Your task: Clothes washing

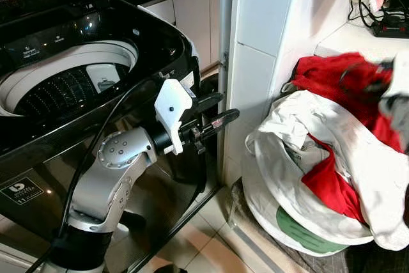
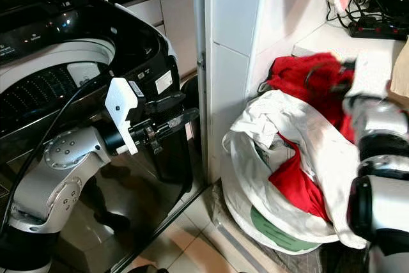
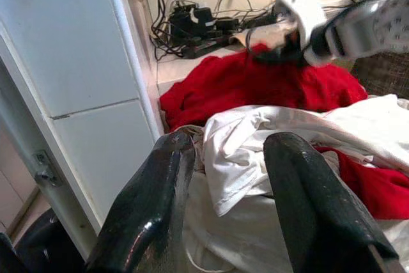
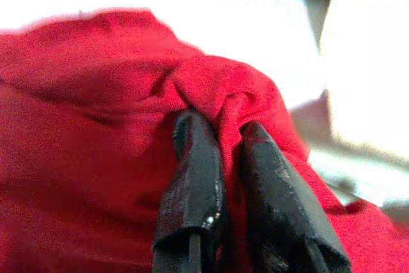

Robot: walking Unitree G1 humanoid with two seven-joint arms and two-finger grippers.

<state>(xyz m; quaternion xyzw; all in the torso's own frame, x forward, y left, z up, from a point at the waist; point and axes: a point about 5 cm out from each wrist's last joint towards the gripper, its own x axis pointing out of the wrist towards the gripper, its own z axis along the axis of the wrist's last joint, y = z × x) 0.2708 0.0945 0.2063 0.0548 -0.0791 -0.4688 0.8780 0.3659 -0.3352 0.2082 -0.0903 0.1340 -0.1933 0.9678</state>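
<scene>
While the left claw [image 1: 220, 110] hangs released beside the washing machine [image 1: 70, 75], the right claw [image 4: 220, 135] pinches a fold of the red garment [image 2: 307, 78], which lies beneath it atop the white laundry [image 2: 307, 139] heap.

At lower left you see the silver, rounded metal left arm [image 1: 108, 183], its round elbow joint [image 1: 118, 149] studded with small screws. A black cable [image 1: 96, 151] loops over it. A white plastic wrist bracket [image 1: 171, 112] leads to the left gripper's long glossy black fingers [image 3: 150, 209].
</scene>
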